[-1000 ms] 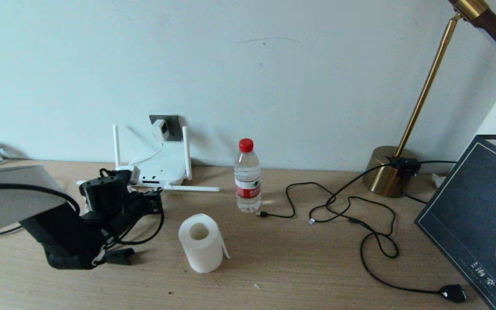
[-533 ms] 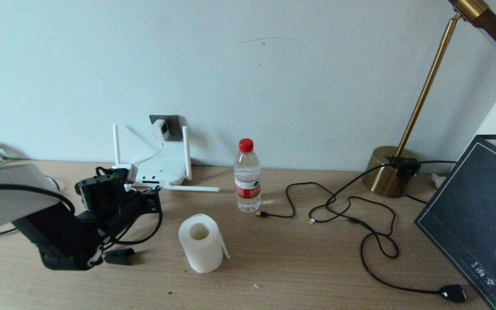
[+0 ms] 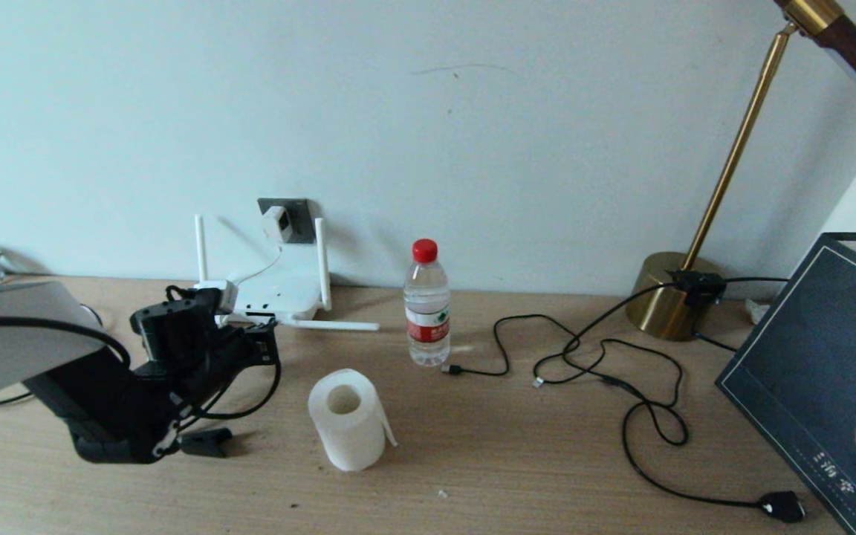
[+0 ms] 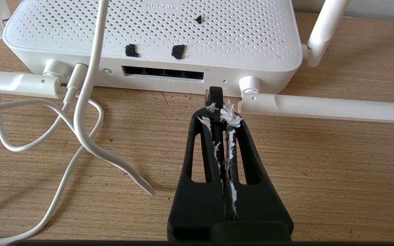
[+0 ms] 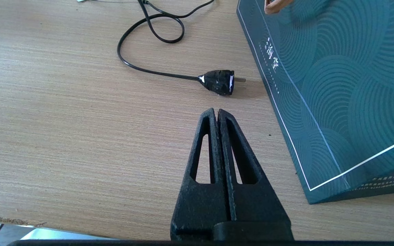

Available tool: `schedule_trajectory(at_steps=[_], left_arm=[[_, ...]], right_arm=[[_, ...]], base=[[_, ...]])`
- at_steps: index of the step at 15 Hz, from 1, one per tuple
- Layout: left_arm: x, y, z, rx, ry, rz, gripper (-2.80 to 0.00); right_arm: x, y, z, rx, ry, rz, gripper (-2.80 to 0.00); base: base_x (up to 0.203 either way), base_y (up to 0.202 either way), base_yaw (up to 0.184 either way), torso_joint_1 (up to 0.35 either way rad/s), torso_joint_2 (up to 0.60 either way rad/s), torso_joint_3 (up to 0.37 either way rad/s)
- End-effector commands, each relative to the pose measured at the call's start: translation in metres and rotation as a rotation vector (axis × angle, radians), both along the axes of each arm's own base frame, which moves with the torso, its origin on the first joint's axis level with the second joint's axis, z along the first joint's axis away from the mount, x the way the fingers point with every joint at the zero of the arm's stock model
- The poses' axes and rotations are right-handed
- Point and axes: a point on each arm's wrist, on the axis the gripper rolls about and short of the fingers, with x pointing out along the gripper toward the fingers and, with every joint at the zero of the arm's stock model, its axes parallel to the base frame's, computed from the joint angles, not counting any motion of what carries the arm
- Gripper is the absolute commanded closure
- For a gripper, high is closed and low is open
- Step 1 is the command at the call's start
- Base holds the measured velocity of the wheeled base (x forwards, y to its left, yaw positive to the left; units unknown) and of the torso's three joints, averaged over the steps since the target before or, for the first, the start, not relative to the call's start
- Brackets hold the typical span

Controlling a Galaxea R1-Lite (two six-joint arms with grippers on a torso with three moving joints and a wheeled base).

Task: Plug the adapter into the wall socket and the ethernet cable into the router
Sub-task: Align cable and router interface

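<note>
The left gripper point(image 4: 217, 111) pinches the black cable point(image 4: 215, 94) by its end, just before the white perforated router's point(image 4: 152, 30) dark port row. The adapter point(image 3: 278, 223) sits in the grey socket point(image 3: 296, 206) behind. The right gripper point(image 5: 216, 114), closed and empty, hangs over the table point(image 5: 63, 119).

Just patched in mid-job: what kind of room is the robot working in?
Probably a home or hotel-room desk against a wall: a wood-grain desktop carries a brass desk lamp, a router below a wall socket, and a water bottle.
</note>
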Motion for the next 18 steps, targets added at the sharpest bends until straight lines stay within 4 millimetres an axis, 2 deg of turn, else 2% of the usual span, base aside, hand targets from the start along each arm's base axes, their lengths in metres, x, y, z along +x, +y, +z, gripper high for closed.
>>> schedule_trajectory(at_steps=[1, 18], left_arm=[[0.0003, -0.0001, 0.0006, 0.0, -0.008, 0.0, 0.0], [0.0033, 0.0004, 0.0025, 0.0, -0.02, 0.004, 0.0]], right_arm=[[0.0001, 0.0, -0.0001, 0.0, 0.003, 0.0, 0.0], [0.0001, 0.0, -0.0001, -0.001, 0.003, 0.001, 0.0]], base=[[0.0, 0.0, 0.0, 0.0, 0.0, 0.0], [0.0, 0.0, 0.0, 0.0, 0.0, 0.0]])
